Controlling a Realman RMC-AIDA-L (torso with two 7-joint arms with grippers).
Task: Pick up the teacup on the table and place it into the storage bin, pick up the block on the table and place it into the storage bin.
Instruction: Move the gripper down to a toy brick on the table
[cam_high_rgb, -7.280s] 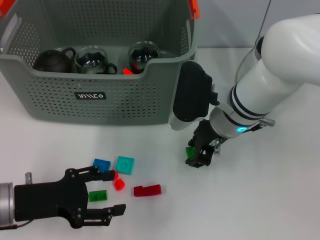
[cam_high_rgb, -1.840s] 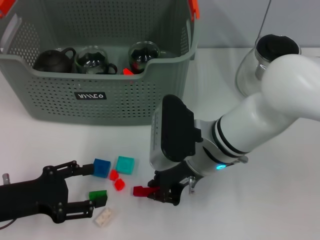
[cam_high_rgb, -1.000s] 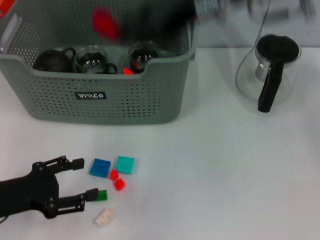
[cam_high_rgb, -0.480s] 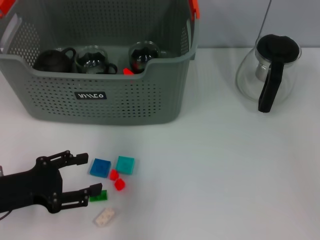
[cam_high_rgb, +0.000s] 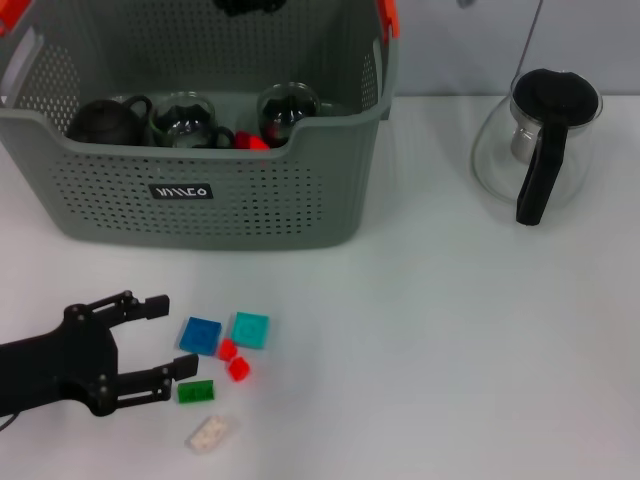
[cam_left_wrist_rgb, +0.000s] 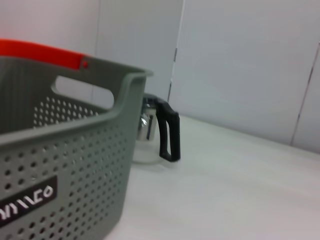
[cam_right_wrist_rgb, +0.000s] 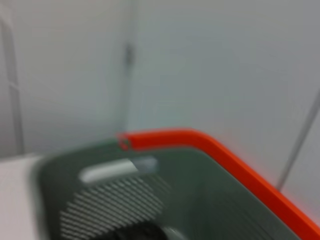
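Nearest you, at the lower left of the head view, the left gripper (cam_high_rgb: 165, 338) lies low over the white table (cam_high_rgb: 450, 340) with its two black fingers spread apart and nothing between them. Its lower fingertip sits just beside a dark green block (cam_high_rgb: 195, 392); its upper fingertip points toward a blue block (cam_high_rgb: 201, 335).

Just below the green block you find a white block (cam_high_rgb: 208, 433). Right of the blue block lies a teal block (cam_high_rgb: 250, 329), and between these and the green one rest two small red blocks (cam_high_rgb: 233, 360), close together.

Farther up, filling the upper left of the frame, stands the storage bin (cam_high_rgb: 220, 195), a grey-green perforated basket with a black label (cam_high_rgb: 181, 191) on its front wall and orange handle clips (cam_high_rgb: 387, 17). Inside it, along the front wall, you can see a dark teapot (cam_high_rgb: 107, 121), a glass teacup (cam_high_rgb: 186, 119) and a second glass cup (cam_high_rgb: 287, 109), with a red piece (cam_high_rgb: 254, 141) between them.

At the upper right a glass coffee pot (cam_high_rgb: 540, 142) with a black lid and handle stands on the table, well apart from the bin.

At the top edge, above the bin, a dark shape (cam_high_rgb: 245, 6) may be the right gripper; you cannot tell how its fingers stand. The right wrist view looks down onto the bin's orange-edged rim.
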